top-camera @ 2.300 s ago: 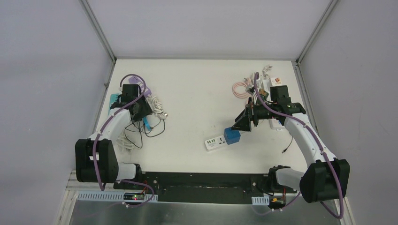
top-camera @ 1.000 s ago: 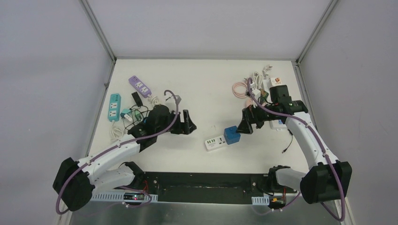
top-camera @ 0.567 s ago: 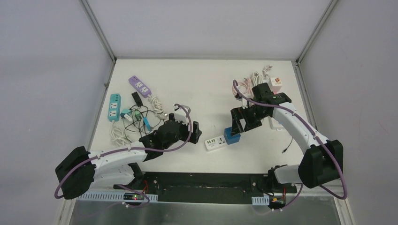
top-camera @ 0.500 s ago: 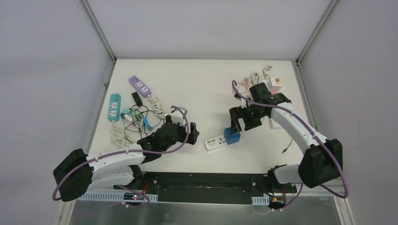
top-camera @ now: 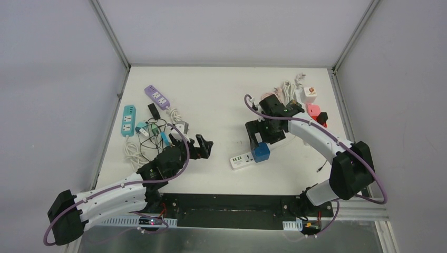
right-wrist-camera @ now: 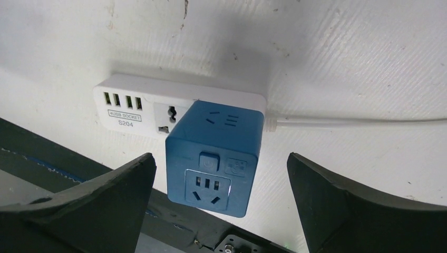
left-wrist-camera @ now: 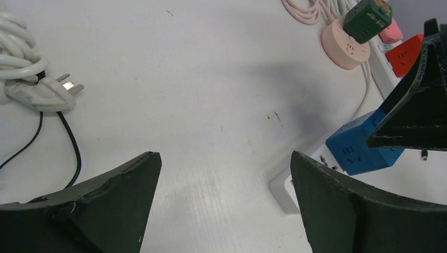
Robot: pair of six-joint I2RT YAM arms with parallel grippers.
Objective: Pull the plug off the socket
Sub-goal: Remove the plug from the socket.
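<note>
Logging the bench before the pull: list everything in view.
white strip: 1, white, table centre
blue plug: 1, blue, in white strip
purple strip: 1, purple, far left
teal strip: 1, teal, left edge
black cables: tangle, black, left
pink socket: 1, pink, far right
green adapter: 1, green, on pink socket
red adapter: 1, red, far right
table: 1, white
left gripper: 1, black, open, left of white strip
right gripper: 1, black, open, flanking blue plug

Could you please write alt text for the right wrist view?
A blue cube adapter is plugged into a white power strip on the white table, framed between the dark fingers of the open right gripper. The strip's white cable runs right.
</note>
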